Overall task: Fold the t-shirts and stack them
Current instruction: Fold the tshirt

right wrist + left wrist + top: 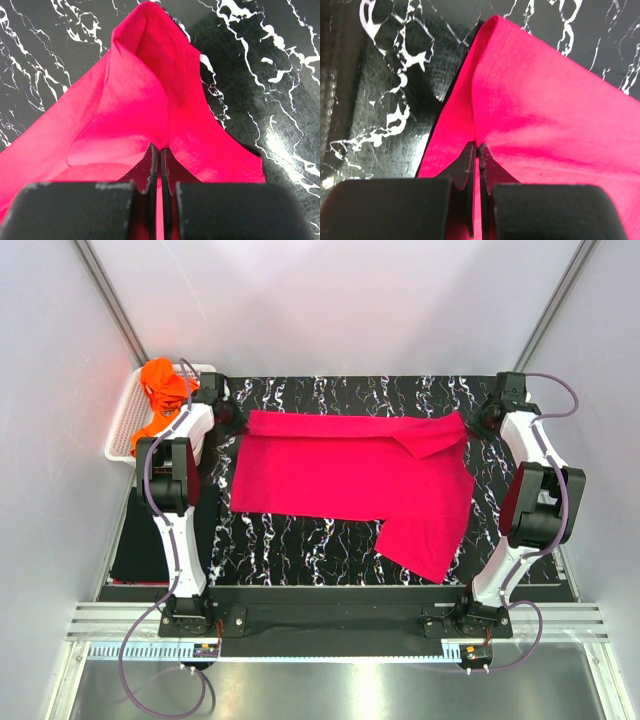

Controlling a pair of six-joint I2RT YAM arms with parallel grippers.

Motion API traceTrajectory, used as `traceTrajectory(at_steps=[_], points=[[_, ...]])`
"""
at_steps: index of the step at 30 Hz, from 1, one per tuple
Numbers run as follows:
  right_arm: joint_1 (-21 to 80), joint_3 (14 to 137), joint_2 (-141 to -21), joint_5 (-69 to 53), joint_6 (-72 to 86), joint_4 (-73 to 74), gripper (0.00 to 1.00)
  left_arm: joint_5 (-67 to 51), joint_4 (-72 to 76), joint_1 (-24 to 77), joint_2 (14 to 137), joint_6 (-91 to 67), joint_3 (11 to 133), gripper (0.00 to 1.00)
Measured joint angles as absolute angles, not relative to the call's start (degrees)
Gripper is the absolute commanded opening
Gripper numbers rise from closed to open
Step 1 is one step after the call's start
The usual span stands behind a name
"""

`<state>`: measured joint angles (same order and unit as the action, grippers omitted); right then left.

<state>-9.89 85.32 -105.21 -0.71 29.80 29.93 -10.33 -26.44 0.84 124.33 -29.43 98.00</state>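
Observation:
A hot pink t-shirt [345, 480] lies spread across the black white-veined mat [300, 540]. My left gripper [232, 424] is shut on its far left corner; the left wrist view shows the pink cloth [540, 110] pinched between the closed fingers [466, 165]. My right gripper [482, 420] is shut on the far right corner, where a flap is folded over; the right wrist view shows the pink cloth [150, 85] pinched between the fingers [152, 165]. Orange t-shirts [162, 390] sit bunched in the basket. A black folded t-shirt [140, 550] lies at the left.
A white lattice basket [128, 425] stands at the far left, just behind the left arm. White walls close in the back and sides. A metal rail [330, 625] runs along the near edge by the arm bases.

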Motion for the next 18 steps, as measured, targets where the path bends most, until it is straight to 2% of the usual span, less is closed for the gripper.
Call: traceTrajectory(at_steps=[18], points=[[-10.0, 73.1, -99.2, -2.6, 34.3, 31.1, 0.00, -9.8, -30.0, 0.7, 124.4, -27.8, 98.3, 0.00]])
